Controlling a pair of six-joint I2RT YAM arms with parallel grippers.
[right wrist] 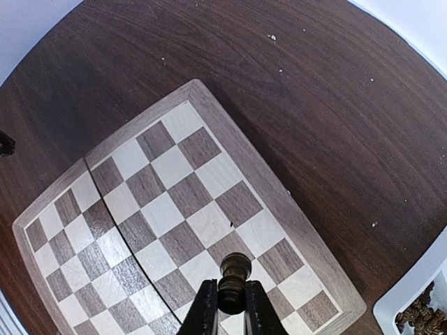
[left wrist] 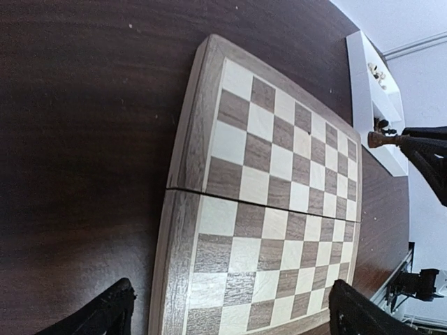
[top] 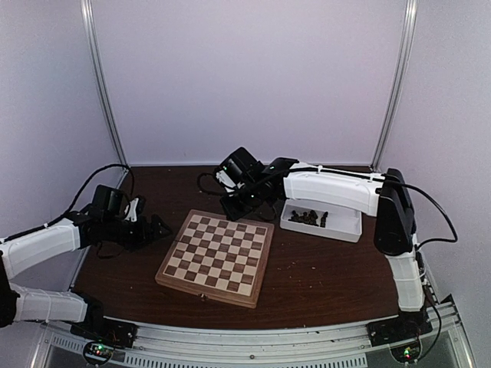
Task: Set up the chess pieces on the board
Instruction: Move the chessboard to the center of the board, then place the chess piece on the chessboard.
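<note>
The board lies at the table's middle with no pieces on its squares; it also shows in the left wrist view and the right wrist view. My right gripper is shut on a dark brown chess piece and holds it above the board's far edge. The same piece shows at the right in the left wrist view. My left gripper is open and empty, just left of the board. Several dark chess pieces lie in the white tray.
The white compartment tray stands right of the board at the back; its corner shows in the right wrist view. Cables run along my arms.
</note>
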